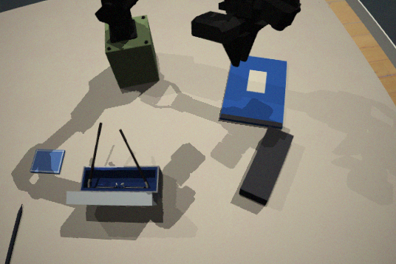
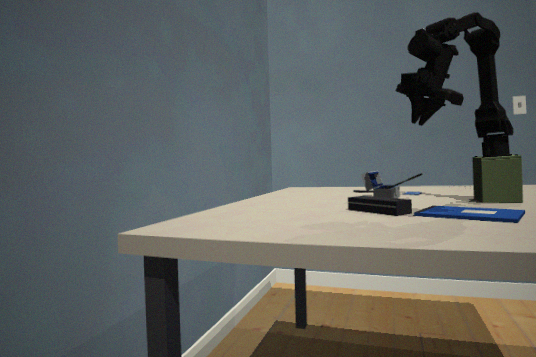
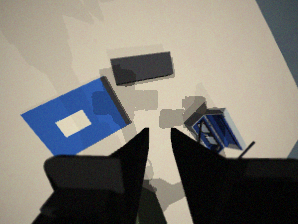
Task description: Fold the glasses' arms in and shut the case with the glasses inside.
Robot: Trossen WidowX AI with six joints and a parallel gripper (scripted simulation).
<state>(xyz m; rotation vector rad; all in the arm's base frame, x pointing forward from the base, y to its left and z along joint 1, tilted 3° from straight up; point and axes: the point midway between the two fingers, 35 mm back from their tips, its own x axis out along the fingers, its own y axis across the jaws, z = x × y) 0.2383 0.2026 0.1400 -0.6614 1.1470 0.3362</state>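
The open glasses case (image 1: pixel 120 185) has a blue lining and a grey lid folded down at the front, and sits at the table's front left. The glasses (image 1: pixel 122 184) lie inside it, and their two black arms (image 1: pixel 95 151) (image 1: pixel 133 159) stick up and out, unfolded. The case also shows in the wrist view (image 3: pixel 215 131) and in the far side view (image 2: pixel 380 187). My gripper (image 1: pixel 236 59) hangs high in the air over the near edge of a blue book, far from the case. Its fingers stand close together with nothing between them, as the side view (image 2: pixel 420 117) also shows.
A blue book with a white label (image 1: pixel 255 90) lies under the gripper. A dark grey box (image 1: pixel 267 166) lies in front of the book. The arm's green base block (image 1: pixel 131 53) stands at the back. A small blue square (image 1: pixel 47 161) and a dark pencil (image 1: pixel 14 234) lie at the left.
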